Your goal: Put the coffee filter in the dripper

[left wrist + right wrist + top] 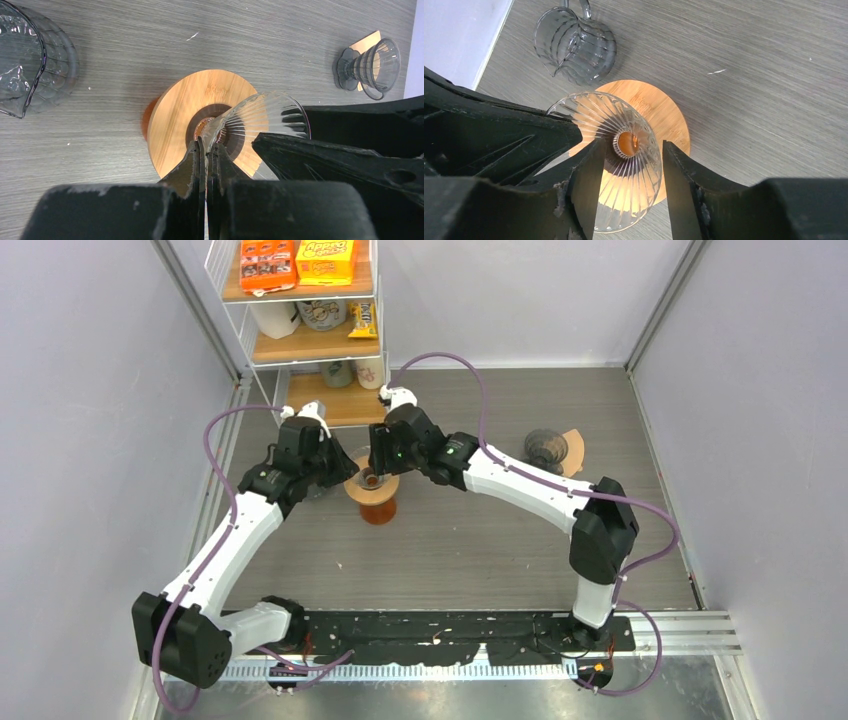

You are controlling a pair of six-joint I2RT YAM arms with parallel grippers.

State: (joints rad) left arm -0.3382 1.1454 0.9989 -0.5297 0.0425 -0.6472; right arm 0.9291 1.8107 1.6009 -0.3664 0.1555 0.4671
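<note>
Left hand [208,146] is pressed together, and as far as I can tell it nips the glass rim of the dripper [599,112]. My right hand [633,145] stands spread, one finger on either side of the cone's wall, and I cannot tell whether it touches the glass. The dripper sits on the wooden stand [664,115] near the middle of the desk [480,540]. Its axis is roughly vertical, wide mouth up and narrow outlet down over the hole in the disc, though I cannot rule out a slight lean.

The coffee filter [575,452] is not in it. It lies flat on the desk at about 3 o'clock from the stand, well apart from both hands, with a spare dripper [545,448] resting on its 9 o'clock part. Its broad edge seems to face 3 o'clock, so its long axis would run 9 to 3, the narrow end hidden under the glass.

I judge the task barely begun: at most the dripper is readied. Left to do: free a hand, fetch the filter, and seat it point down in the cone.
</note>
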